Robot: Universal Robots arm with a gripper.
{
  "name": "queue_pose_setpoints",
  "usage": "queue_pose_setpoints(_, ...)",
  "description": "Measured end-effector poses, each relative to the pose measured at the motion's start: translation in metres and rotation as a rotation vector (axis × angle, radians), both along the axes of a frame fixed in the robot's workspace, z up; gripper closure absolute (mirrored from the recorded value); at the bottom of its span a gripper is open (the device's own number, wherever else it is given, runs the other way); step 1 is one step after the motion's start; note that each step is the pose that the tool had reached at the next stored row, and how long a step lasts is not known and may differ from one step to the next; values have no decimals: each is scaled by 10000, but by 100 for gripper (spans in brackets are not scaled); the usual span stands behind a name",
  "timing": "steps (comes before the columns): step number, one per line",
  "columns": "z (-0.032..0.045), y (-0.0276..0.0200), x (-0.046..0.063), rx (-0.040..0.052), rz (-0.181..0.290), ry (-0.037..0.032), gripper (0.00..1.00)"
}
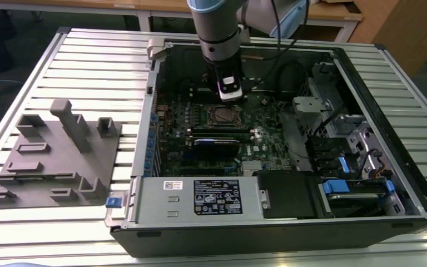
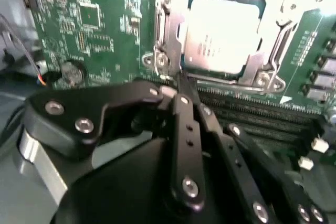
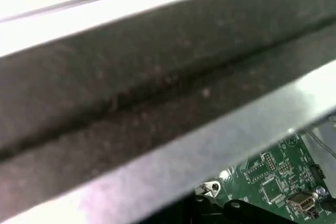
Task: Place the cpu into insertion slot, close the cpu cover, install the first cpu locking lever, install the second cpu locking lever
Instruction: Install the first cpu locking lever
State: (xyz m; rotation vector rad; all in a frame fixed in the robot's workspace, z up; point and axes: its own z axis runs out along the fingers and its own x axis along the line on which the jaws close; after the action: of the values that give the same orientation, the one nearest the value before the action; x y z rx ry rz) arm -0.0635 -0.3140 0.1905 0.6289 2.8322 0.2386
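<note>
The arm is reaching straight down into the case, its tool [image 2: 181, 85] clenched, tips touching the cpu cover [image 2: 173, 40] edge.

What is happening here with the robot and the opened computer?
A single robot arm reaches down into an open computer case lying on a slatted table. Its gripper sits low over the green circuit board, right beside the processor socket. In the second wrist view the silver chip already lies in the socket, and the metal cover frame is down around it. The gripper holds nothing that I can see. A grey parts holder rests on the table at the exterior view's left.
</note>
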Motion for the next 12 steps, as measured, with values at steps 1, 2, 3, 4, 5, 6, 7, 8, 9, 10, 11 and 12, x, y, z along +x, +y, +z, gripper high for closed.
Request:
queue_pose_setpoints(1, 1, 1, 0, 13, -1, -3, 90)
queue_pose_setpoints(2, 9, 2, 1, 20, 0, -6, 90)
queue_pose_setpoints(3, 22, 3, 1, 23, 0, -8, 90)
queue_pose_setpoints(4, 41, 3, 2, 23, 0, -9, 90)
queue_pose_setpoints(5, 66, 1, 1, 16, 0, -4, 90)
queue_pose_setpoints(6, 87, 1, 1, 15, 0, -3, 90)
queue_pose_setpoints(7, 106, 1, 1, 15, 0, -3, 90)
queue_pose_setpoints(8, 123, 1, 1, 15, 0, -2, 90)
queue_pose_setpoints(9, 136, 1, 1, 14, 0, -1, 90)
queue_pose_setpoints(10, 146, 1, 1, 15, 0, 0, 90)
queue_pose_setpoints(11, 157, 1, 0, 14, 0, 3, 90)
queue_pose_setpoints(12, 166, 1, 1, 11, 0, 7, 90)
